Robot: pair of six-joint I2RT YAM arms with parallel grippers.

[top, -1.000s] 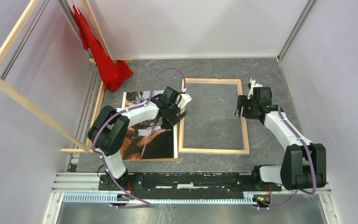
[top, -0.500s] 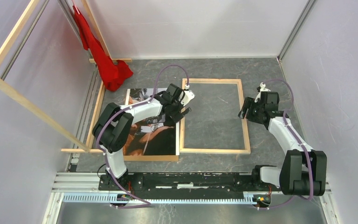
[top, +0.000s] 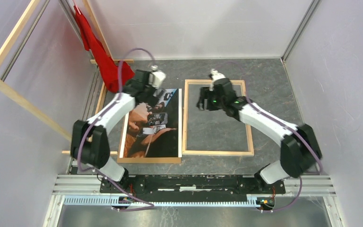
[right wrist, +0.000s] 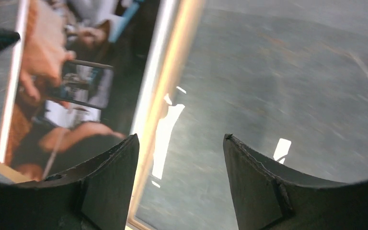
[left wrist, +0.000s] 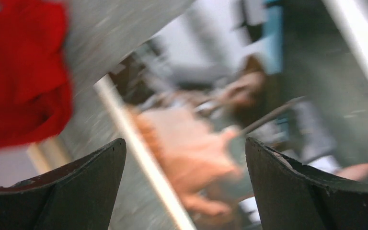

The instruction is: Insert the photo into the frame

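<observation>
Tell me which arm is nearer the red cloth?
Left. The left gripper hovers beside the red cloth, over the far end of the photo; the right gripper hangs above the frame, well away.

The overhead view is sharp except for the blurred arms, and evenly, softly lit, its shadows faint. Both wrist views are smeared by blur, the photo (left wrist: 206, 143) soft, and white glare patches lie beside the frame (right wrist: 172, 72).

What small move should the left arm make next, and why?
Probably lower the open left end effector onto the left edge of the photo to grip it: it hovers empty, and the photo lies flat beside the frame, outside it.
</observation>
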